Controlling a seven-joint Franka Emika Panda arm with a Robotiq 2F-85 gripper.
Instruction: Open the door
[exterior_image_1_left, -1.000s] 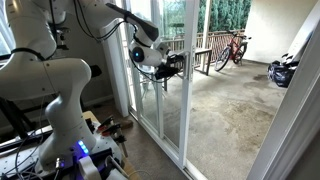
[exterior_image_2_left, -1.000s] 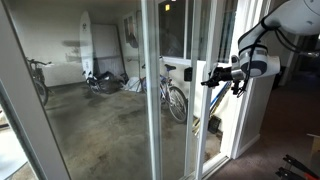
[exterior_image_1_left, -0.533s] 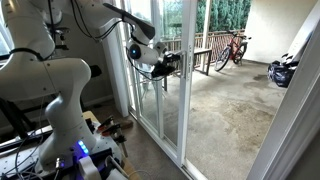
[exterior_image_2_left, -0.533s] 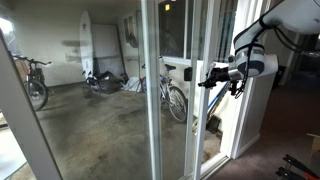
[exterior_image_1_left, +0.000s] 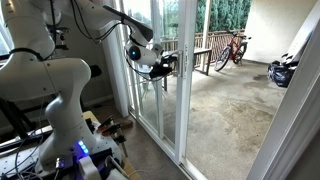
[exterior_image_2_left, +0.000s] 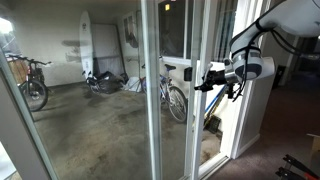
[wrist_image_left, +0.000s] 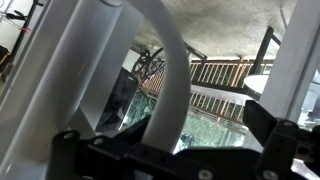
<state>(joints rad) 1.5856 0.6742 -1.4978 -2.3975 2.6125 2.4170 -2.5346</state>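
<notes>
**At the sliding door: one loop handle between two spread fingers**

At the door's stile in an exterior view, the single white arm (exterior_image_1_left: 60, 90) holds its one gripper (exterior_image_1_left: 166, 63) against the door (exterior_image_1_left: 187, 100). One bicycle (exterior_image_1_left: 236, 45) stands far out on the patio.

In an exterior view from inside, the gripper (exterior_image_2_left: 212, 78) sits at the door (exterior_image_2_left: 192, 130) at mid-height. Through the glass stand one surfboard (exterior_image_2_left: 87, 45) and two bicycles (exterior_image_2_left: 175, 100), the other bicycle (exterior_image_2_left: 30, 85) being near the picture's left edge.

In the wrist view, the one pale-grey handle (wrist_image_left: 168, 60) curves off the door (wrist_image_left: 70, 60) and passes down through the gripper (wrist_image_left: 165, 125). The two black fingers (wrist_image_left: 285, 135) stand wide apart on either side of it, so the jaws are released, not clamped. One bicycle shows behind.
</notes>
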